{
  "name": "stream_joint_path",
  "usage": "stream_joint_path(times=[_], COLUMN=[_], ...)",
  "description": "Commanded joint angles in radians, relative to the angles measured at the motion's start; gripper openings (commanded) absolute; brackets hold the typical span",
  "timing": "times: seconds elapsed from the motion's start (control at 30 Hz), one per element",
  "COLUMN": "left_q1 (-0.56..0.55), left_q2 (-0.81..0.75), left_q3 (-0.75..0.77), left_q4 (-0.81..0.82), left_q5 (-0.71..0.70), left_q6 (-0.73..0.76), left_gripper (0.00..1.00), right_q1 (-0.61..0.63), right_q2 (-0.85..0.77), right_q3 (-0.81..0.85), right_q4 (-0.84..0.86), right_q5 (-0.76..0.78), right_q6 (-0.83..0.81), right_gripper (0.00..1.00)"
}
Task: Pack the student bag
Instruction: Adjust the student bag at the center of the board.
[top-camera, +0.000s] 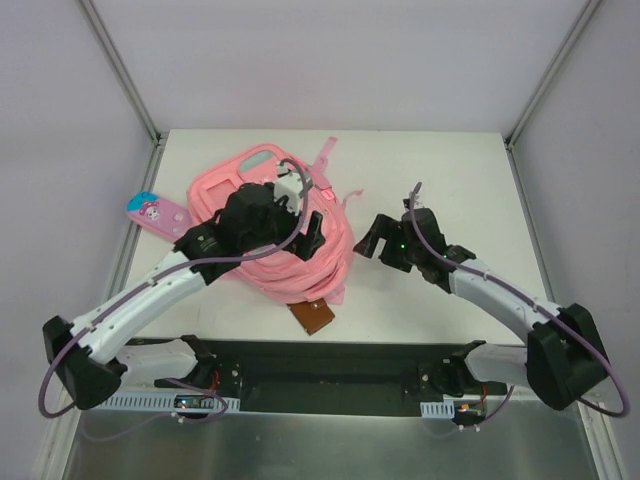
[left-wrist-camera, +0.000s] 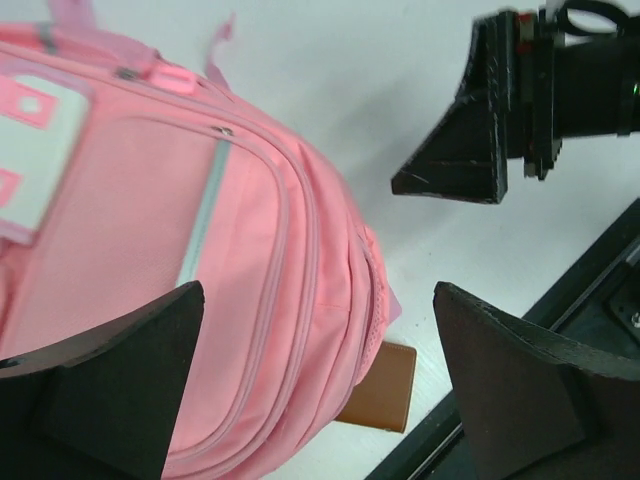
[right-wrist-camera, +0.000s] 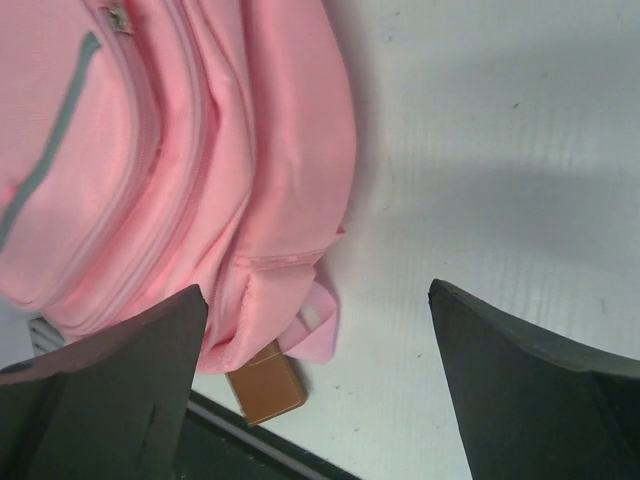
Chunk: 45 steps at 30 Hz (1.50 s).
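Student bag (top-camera: 300, 272) (left-wrist-camera: 140, 230) (right-wrist-camera: 180, 150): big and pink, it lies flat on the left half of the white table (top-camera: 440, 170), front side up. The pale grey-green patch is at the far end, and the straps spread out on the far right side.
Left gripper (top-camera: 312, 228) (left-wrist-camera: 320, 400): it hangs over the near right part of the bag. The jaws stand wide apart and grip nothing. One finger (left-wrist-camera: 120, 390) is above the pink fabric, and the other is above the table edge.
Right gripper (top-camera: 382, 242) (right-wrist-camera: 320, 390): it hangs over bare table just beside the right side of the bag. The jaws are also wide apart and hold nothing.
Pencil case (top-camera: 158, 213): small, pink with a light blue end and a cartoon picture. It lies on the table just beside the left side of the bag.
Brown flat thing (top-camera: 314, 317) (left-wrist-camera: 385, 390) (right-wrist-camera: 265, 385): rectangular, it sticks out from under the near edge of the bag, close to the black rail.
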<state>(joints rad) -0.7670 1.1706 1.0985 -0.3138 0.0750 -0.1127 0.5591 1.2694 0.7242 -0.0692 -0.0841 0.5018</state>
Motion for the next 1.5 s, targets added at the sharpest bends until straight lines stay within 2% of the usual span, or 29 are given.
stream_joint_path(times=[0.0, 0.03, 0.13, 0.33, 0.47, 0.5, 0.6, 0.63, 0.7, 0.83, 1.03, 1.2, 1.27, 1.3, 1.33, 1.4, 1.47], left_q1=[-0.006, -0.006, -0.006, -0.005, -0.003, -0.003, -0.002, -0.003, -0.003, -0.002, 0.001, 0.005, 0.014, 0.017, 0.021, 0.043, 0.099], left_q2=[-0.147, -0.167, -0.193, -0.216, -0.221, -0.223, -0.221, -0.221, -0.221, -0.215, -0.187, -0.173, -0.167, -0.164, -0.163, -0.161, -0.16], left_q3=[-0.005, -0.017, -0.048, -0.065, -0.072, -0.078, -0.083, -0.083, -0.088, -0.089, -0.092, -0.103, -0.109, -0.112, -0.115, -0.132, -0.158], left_q4=[0.012, 0.01, 0.005, -0.027, -0.039, -0.038, -0.041, -0.042, -0.042, -0.042, -0.041, -0.042, -0.045, -0.048, -0.05, -0.053, -0.054], left_q5=[-0.164, -0.184, -0.23, -0.256, -0.268, -0.267, -0.259, -0.261, -0.265, -0.264, -0.262, -0.28, -0.288, -0.291, -0.306, -0.336, -0.328], left_q6=[-0.028, -0.041, -0.065, -0.084, -0.081, -0.081, -0.087, -0.087, -0.087, -0.087, -0.087, -0.099, -0.117, -0.128, -0.137, -0.182, -0.222], left_gripper=[0.98, 0.98, 0.99, 0.99, 0.99, 0.99, 0.99, 0.99, 0.99, 0.99, 0.99, 0.99, 0.99, 0.99, 0.99, 0.99, 0.99], right_q1=[-0.002, 0.001, 0.025, 0.114, 0.122, 0.119, 0.098, 0.087, 0.044, -0.042, -0.195, -0.349, -0.378, -0.387, -0.389, -0.387, -0.389], right_q2=[-0.093, -0.076, -0.009, 0.145, 0.251, 0.266, 0.318, 0.323, 0.334, 0.335, 0.344, 0.418, 0.452, 0.484, 0.496, 0.504, 0.475], right_q3=[-0.055, -0.055, -0.036, -0.026, -0.031, -0.038, -0.045, -0.048, -0.046, -0.032, 0.049, 0.164, 0.239, 0.257, 0.271, 0.281, 0.261], right_q4=[0.064, 0.104, 0.132, 0.274, 0.402, 0.436, 0.526, 0.567, 0.585, 0.603, 0.583, 0.517, 0.467, 0.445, 0.437, 0.437, 0.437], right_q5=[-0.092, -0.12, -0.178, -0.174, -0.161, -0.155, -0.137, -0.135, -0.147, -0.177, -0.223, -0.272, -0.356, -0.38, -0.405, -0.448, -0.46], right_q6=[0.101, 0.136, 0.222, 0.354, 0.418, 0.425, 0.452, 0.455, 0.463, 0.442, 0.362, 0.285, 0.245, 0.236, 0.231, 0.219, 0.207], right_gripper=[0.96, 0.99, 0.96, 0.96, 0.96, 0.99, 0.72, 0.5, 0.37, 0.01, 0.01, 0.01, 0.19, 0.41, 0.5, 0.68, 0.74])
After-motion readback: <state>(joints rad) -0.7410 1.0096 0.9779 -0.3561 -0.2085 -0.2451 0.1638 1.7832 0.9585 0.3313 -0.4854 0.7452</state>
